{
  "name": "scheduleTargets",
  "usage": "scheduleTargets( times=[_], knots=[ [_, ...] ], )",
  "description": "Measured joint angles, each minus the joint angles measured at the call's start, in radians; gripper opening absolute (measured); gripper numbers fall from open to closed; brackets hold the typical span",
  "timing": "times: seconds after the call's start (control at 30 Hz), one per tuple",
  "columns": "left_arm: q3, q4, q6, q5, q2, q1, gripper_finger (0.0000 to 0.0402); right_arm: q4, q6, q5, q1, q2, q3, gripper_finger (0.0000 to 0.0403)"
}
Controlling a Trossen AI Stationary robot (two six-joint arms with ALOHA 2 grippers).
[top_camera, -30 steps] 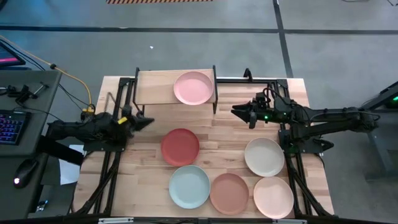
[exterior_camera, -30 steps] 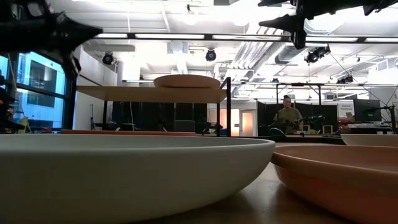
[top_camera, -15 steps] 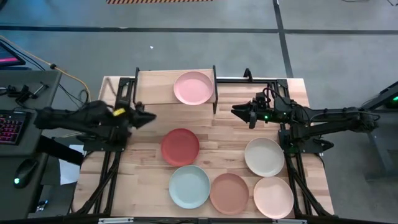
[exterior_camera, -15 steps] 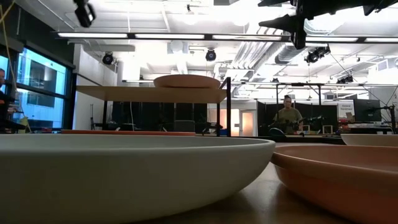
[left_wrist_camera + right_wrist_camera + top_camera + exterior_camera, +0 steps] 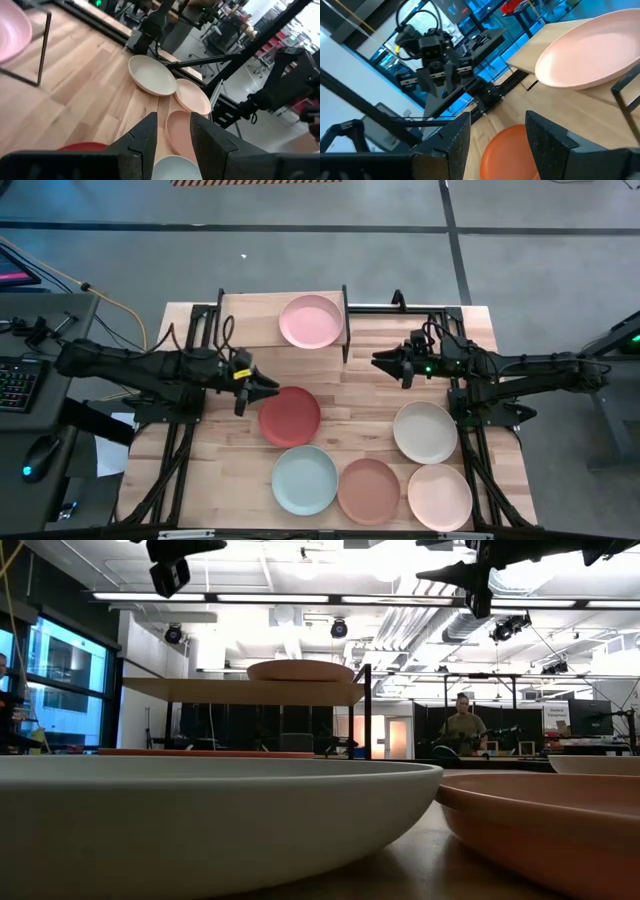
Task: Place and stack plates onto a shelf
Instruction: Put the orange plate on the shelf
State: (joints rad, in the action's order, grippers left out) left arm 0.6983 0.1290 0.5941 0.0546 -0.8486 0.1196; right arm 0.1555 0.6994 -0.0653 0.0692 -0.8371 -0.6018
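Observation:
The pink plate (image 5: 311, 321) rests on the right half of the light-wood shelf (image 5: 250, 320) at the table's far edge. The red plate (image 5: 290, 416), pale blue plate (image 5: 304, 480), terracotta plate (image 5: 368, 491), peach plate (image 5: 439, 496) and cream plate (image 5: 424, 431) lie flat on the tabletop. My left gripper (image 5: 270, 388) is open and empty, above the table just left of the red plate's rim. My right gripper (image 5: 378, 360) is open and empty, raised to the right of the shelf. The right wrist view shows the pink plate (image 5: 592, 55) and the red plate (image 5: 512, 150).
The shelf's black legs (image 5: 346, 345) stand between the pink plate and my right gripper. The shelf's left half is bare board. A desk with a keyboard (image 5: 15, 385) stands left of the table. A person (image 5: 462, 725) sits far off in the room behind.
My left gripper has gone toward the table's right edge, from beside the left arm's frame to the red plate's left rim. My right arm and all the plates have kept still.

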Motion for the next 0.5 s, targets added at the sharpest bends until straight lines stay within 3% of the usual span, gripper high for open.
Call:
scheduleTargets(
  times=[0.5],
  knots=[
    [0.000,0.002,-0.003,-0.070,0.014,0.000,0.0104,0.000,-0.026,0.020,0.000,0.000,0.000,0.0172]
  ],
)
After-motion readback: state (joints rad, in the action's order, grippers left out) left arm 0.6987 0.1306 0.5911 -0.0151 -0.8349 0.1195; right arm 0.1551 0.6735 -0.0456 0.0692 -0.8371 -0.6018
